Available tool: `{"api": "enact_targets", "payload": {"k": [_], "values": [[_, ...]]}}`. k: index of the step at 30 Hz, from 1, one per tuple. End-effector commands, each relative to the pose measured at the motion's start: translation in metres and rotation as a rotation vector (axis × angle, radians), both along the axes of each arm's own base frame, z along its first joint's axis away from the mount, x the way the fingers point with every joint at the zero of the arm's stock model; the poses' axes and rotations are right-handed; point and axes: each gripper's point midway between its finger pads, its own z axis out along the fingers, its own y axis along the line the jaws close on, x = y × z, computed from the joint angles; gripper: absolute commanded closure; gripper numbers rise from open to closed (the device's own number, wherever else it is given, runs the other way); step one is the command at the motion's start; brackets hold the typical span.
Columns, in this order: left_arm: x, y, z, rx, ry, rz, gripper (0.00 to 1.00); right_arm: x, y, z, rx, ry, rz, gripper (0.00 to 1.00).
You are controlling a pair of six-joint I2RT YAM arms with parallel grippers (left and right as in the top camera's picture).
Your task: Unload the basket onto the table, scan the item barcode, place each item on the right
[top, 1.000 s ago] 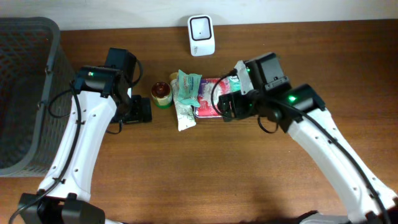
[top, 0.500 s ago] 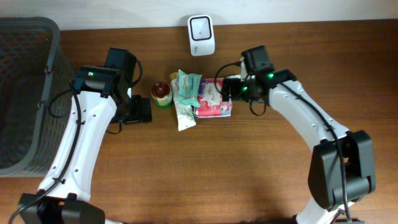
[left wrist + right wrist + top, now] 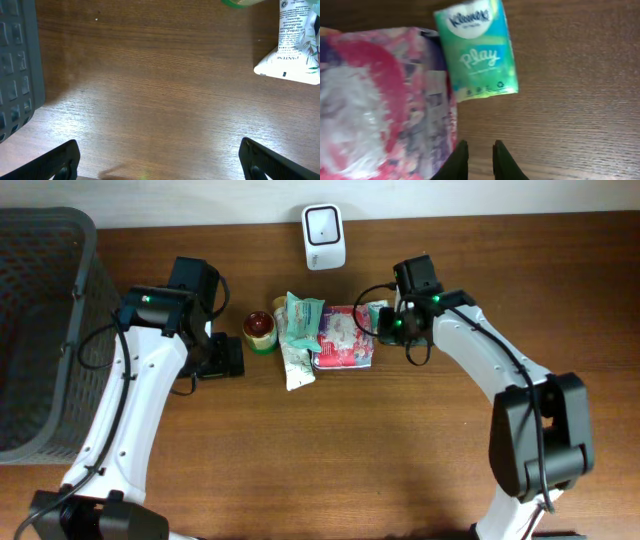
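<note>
A cluster of items lies mid-table. It holds a green Kleenex pack (image 3: 377, 312) (image 3: 477, 50), a pink and red packet (image 3: 343, 340) (image 3: 380, 100), a green pouch (image 3: 301, 318), a white Pantene sachet (image 3: 297, 366) (image 3: 295, 45) and a small jar (image 3: 260, 330). The white scanner (image 3: 324, 223) stands at the far edge. My right gripper (image 3: 386, 330) (image 3: 478, 157) is low over bare wood just right of the pink packet, with the Kleenex pack ahead of it. Its fingers are nearly together with nothing between them. My left gripper (image 3: 228, 358) (image 3: 160, 162) hovers open over bare wood, left of the jar.
A dark mesh basket (image 3: 40, 330) (image 3: 15, 75) fills the left end of the table. The right arm (image 3: 480, 370) reaches in from the front right and the left arm (image 3: 130, 400) from the front left. Bare wood lies in front of the item cluster.
The right gripper has pulled back from over the pink packet towards its right edge, and its jaws have come together. The left arm has not moved.
</note>
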Motion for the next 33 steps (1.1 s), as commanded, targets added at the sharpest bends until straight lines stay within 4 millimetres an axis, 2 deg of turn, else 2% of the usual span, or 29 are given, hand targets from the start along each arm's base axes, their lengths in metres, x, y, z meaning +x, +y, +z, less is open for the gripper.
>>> {"api": "enact_targets", "payload": {"k": [1,2,4,7,11,13,19,22,25,26,27,29,31,33], "values": [[-0.002,0.002,0.003,0.004,-0.012,0.013,0.01,0.000,0.000,-0.016,0.001,0.035,-0.008,0.91],[-0.002,0.002,0.003,0.004,-0.012,0.013,0.01,-0.002,0.008,-0.022,0.030,0.054,0.009,0.96],[-0.002,0.002,0.003,0.004,-0.011,0.013,0.01,-0.004,0.018,-0.027,0.070,0.069,0.033,0.96],[-0.002,0.002,0.003,0.004,-0.012,0.013,0.01,-0.006,0.051,-0.020,0.177,0.057,0.105,0.96],[-0.002,0.002,0.003,0.004,-0.012,0.013,0.01,-0.015,0.085,-0.017,0.192,0.040,0.184,0.96],[-0.002,0.002,0.003,0.004,-0.012,0.013,0.01,-0.015,0.093,-0.016,0.196,0.028,0.202,0.96],[-0.002,0.002,0.003,0.004,-0.012,0.013,0.01,-0.014,0.093,-0.015,0.197,0.024,0.202,0.96],[-0.002,0.002,0.003,0.004,-0.011,0.013,0.01,-0.006,0.086,-0.009,0.204,0.012,0.184,0.95],[-0.002,0.002,0.003,0.004,-0.012,0.013,0.01,0.009,0.070,0.020,0.172,0.005,0.171,0.95],[-0.002,0.002,0.003,0.004,-0.012,0.013,0.01,0.016,0.056,0.031,0.135,0.000,0.136,0.92],[-0.002,0.002,0.003,0.004,-0.012,0.013,0.01,0.021,0.045,0.038,0.101,-0.008,0.109,0.89],[-0.002,0.002,0.003,0.004,-0.012,0.013,0.01,0.031,0.022,0.045,0.051,-0.030,0.076,0.67],[-0.002,0.002,0.003,0.004,-0.012,0.013,0.01,0.035,0.005,0.040,0.029,-0.030,0.077,0.57],[-0.002,0.002,0.003,0.004,-0.012,0.013,0.01,0.039,-0.013,0.034,0.011,-0.023,0.050,0.54]]}}
